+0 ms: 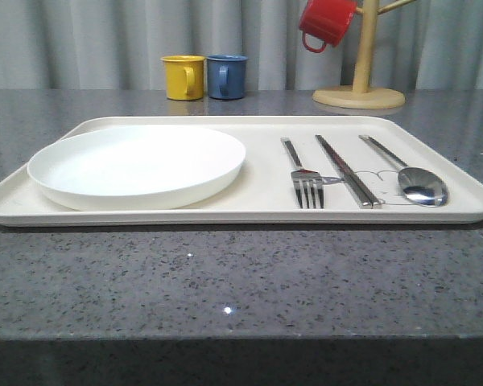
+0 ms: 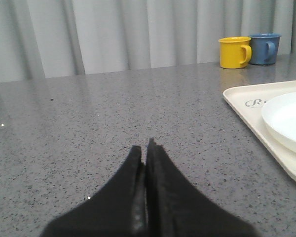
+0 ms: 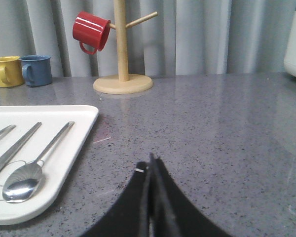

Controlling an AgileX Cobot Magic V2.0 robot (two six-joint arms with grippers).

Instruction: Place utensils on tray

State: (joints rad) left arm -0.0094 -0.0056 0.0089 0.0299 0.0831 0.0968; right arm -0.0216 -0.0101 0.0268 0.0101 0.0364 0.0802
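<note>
Judged done, or nearly: on the tray [image 1: 435, 165], plate [image 1: 137, 165] at nine o'clock, then fork [image 1: 303, 178], chopsticks [image 1: 348, 170] and spoon [image 1: 414, 178] laid side by side toward three o'clock, all inside the rim. Left gripper [image 2: 145, 148] and right gripper [image 3: 149, 165] both pressed closed with nothing between the fingers, low over bare counter just off the tray's two short ends. Next, probably nothing beyond keeping clear of the tray; no piece looks left to fetch.
</note>
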